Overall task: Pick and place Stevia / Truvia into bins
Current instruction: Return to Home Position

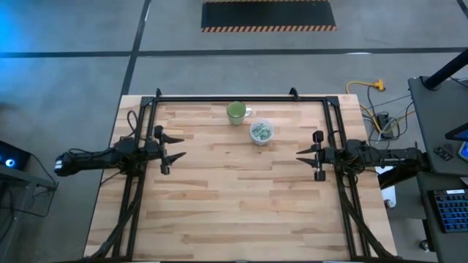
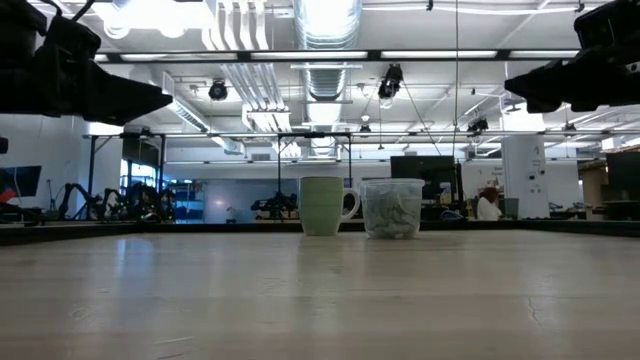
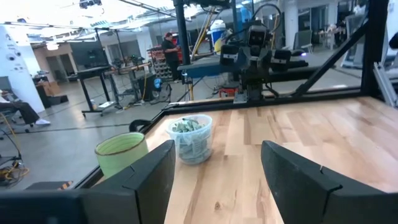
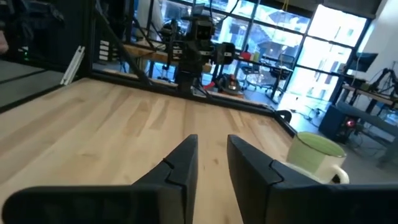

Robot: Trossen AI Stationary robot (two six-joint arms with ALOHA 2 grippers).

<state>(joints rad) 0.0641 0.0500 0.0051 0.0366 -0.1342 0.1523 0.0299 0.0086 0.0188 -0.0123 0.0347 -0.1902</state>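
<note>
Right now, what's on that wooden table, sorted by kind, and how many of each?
Green mug: 1
Clear cup: 1
Green-and-white sachets: all inside the cup, too packed to count
Robot claws: 2, left claw and right claw, both open and empty
Total: 4, plus the sachets

We read no text, label, brand or number in any view. Any print on the sachets [image 3: 185, 126] inside the clear cup [image 3: 198, 150] is too small for us to make out.
</note>
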